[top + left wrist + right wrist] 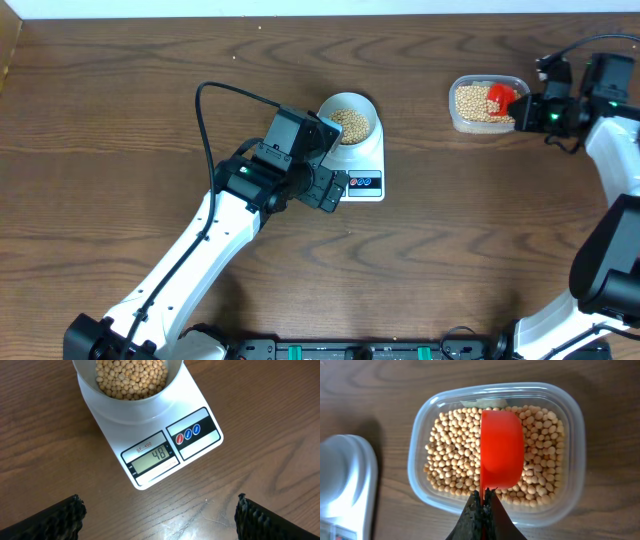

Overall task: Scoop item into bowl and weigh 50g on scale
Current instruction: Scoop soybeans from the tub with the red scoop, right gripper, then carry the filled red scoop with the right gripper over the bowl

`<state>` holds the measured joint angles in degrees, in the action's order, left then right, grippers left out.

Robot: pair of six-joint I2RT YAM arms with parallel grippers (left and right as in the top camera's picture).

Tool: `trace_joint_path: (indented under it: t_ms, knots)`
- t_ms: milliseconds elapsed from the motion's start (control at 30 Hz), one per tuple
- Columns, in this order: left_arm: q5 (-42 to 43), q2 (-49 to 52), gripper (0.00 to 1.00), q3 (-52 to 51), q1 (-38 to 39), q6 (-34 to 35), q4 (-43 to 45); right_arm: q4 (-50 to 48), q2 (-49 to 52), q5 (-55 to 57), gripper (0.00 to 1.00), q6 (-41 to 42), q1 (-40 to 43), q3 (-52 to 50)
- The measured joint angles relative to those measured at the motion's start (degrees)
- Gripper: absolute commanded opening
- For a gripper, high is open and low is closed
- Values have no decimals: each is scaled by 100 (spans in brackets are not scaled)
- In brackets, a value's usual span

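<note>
The pale bowl [349,120] holds tan beans [350,123] and sits on the white scale [361,175]. In the left wrist view the scale [150,435] reads 48 on its display [153,457], with the bowl [127,390] of beans [131,377] above it. My left gripper [333,188] is open and empty, just in front of the scale; its fingers [159,515] frame bare table. My right gripper [484,505] is shut on the handle of a red scoop [501,447], held over the beans [452,467] in the clear tub [570,460]. The scoop [501,96] sits over the tub [484,104].
The scale's edge [345,480] shows at the left of the right wrist view. The left arm [200,260] crosses the table's lower left. A black cable [215,95] loops above it. The right arm [610,180] runs down the right edge.
</note>
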<state>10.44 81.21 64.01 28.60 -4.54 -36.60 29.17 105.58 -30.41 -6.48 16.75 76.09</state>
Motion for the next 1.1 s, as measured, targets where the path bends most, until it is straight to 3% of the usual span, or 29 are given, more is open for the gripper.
trace_joint_path:
  t_ms: [267,567,1100]
  knots:
    - [0,0,98,0,0,0,-2,-7,0,-1180,1,4,533,0]
    - [0,0,98,0,0,0,-2,-92,0,-2288,1,4,564,0]
    - [0,0,98,0,0,0,-2,-894,0,-2916,1,70,-789,0]
